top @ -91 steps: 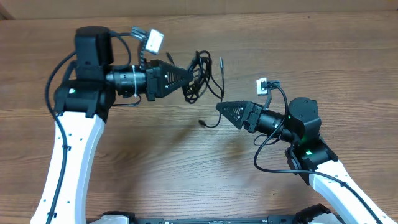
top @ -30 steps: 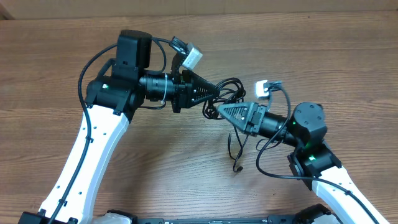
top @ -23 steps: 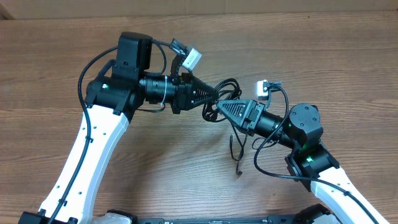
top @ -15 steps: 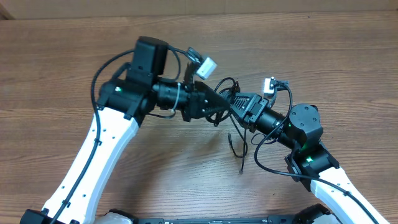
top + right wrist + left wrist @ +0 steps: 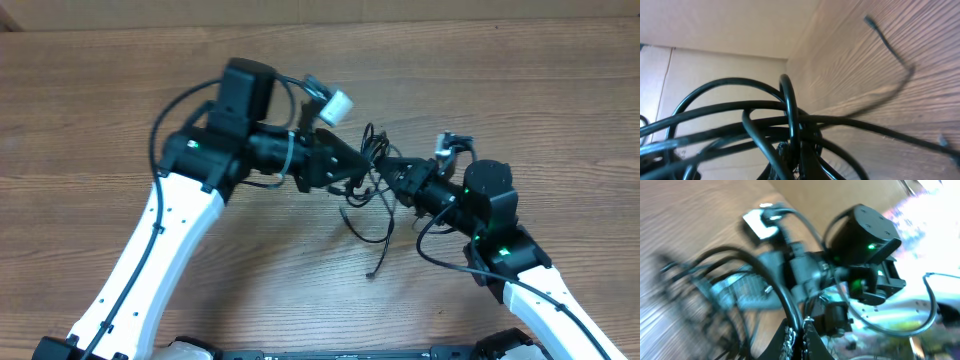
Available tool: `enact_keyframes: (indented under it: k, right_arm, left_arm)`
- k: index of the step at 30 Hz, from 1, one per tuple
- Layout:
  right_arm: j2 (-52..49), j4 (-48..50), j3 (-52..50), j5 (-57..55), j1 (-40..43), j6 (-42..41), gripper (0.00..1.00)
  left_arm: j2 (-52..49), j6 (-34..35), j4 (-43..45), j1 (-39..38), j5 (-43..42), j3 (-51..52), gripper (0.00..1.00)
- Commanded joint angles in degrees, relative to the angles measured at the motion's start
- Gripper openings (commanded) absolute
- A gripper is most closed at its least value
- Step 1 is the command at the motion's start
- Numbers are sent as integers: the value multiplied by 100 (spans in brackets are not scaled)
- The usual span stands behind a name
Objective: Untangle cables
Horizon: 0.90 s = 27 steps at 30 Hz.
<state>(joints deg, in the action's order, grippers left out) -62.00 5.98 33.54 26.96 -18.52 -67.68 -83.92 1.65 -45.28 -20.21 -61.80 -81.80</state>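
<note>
Overhead view: brown wood-grain desk (image 5: 90,90). Two white-and-black arms reach inward, and their tips nearly meet just right of centre.

- The tangle of thin black flexible cables (image 5: 366,208) sits right of the desk's middle, strung between the two tips.
- It is bunched tightest where the tips come together. Slack loops spill from there toward the near edge.
- One loose strand trails nearer, and its free end (image 5: 375,272) hangs above the wood. The loops themselves do not touch the desk either.
- The left fingers (image 5: 340,160) point right into the bundle, and the right fingers (image 5: 398,175) point left into it. From above the knot hides how either pair stands.
- A white wrist camera (image 5: 337,103) stands on the left arm, far side of the tangle.

Left wrist view, badly blurred:
- The left fingers (image 5: 789,339) at the bottom edge are pressed together, pinching a black strand (image 5: 785,300) that arcs up and away to the left.
- Beyond them is the right arm's black round housing (image 5: 865,235) with a green light.

Right wrist view:
- The right fingers (image 5: 781,157) at the bottom edge are closed tight on the cables (image 5: 790,105). One strand rises straight up from between them, and several others cross it in wide loops.
- Off to the right a single strand hangs above the desk (image 5: 930,50), ending in a small plug (image 5: 870,21).
</note>
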Motion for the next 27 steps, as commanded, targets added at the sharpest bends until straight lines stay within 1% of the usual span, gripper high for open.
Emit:
enact_keyframes:
  k: [1,2,3,5,6,7,9,10,12,13,14,15,16,17,18,19,23,25,27]
  right_arm:
    - [109,-597,33,264,831,310,4]
    - [125,-595,33,466,955,398,4]
    - [138,-562,33,1117,1300,522,4]
    - [136,-459,33,1648,1547,520,4]
    - [136,-380,35,1853,1628,520,4]
    - [136,-138,33,2297,1755,520,4]
    - [136,118,33,2583,1797,540,4]
    - [136,153,33,2590,1794,662,4]
    - [136,129,33,2566,1794,925,4]
    - [136,96,33,2564,1794,1019,6]
    - [136,50,33,2568,1794,1180,20]
    - [136,13,33,2568,1788,1231,38]
    - [136,-24,33,2570,1790,1228,50]
    - [133,-31,33,2588,1788,1231,56]
    - [136,-24,33,2632,1790,1231,64]
    - [136,-26,33,2632,1790,1231,69]
    - [136,-26,33,2632,1770,1228,70]
    - [136,-26,33,2625,1709,1239,72]
    - [136,-17,33,2618,1578,1591,75]
  left_arm:
    - [109,74,-192,975,-214,-120,4]
    - [109,76,-254,1198,-170,-118,4]
    - [109,146,-407,1672,164,-118,4]
    - [109,289,-603,1939,730,-118,4]
    - [109,387,-704,2006,1034,-118,4]
    - [109,715,-909,2061,1700,-118,4]
    - [109,1174,-1121,2044,2402,-118,4]
    - [107,1320,-1182,2013,2601,-118,4]
    - [107,1429,-1224,1956,2728,-116,4]
    - [107,1421,-1211,1912,2638,-116,4]
    - [107,1384,-1196,1862,2481,-118,4]
    - [107,1204,-1161,1803,2177,-116,4]
    - [107,772,-1102,1722,1709,-116,4]
    - [107,299,-1058,1646,1259,-118,4]
    - [107,-535,-1029,1486,494,-116,4]
    - [107,-885,-1038,1390,212,-116,4]
    - [107,-1373,-988,1102,-404,-116,4]
    - [107,-1412,-861,984,-793,-118,4]
    - [107,-1410,-675,925,-1172,-116,4]
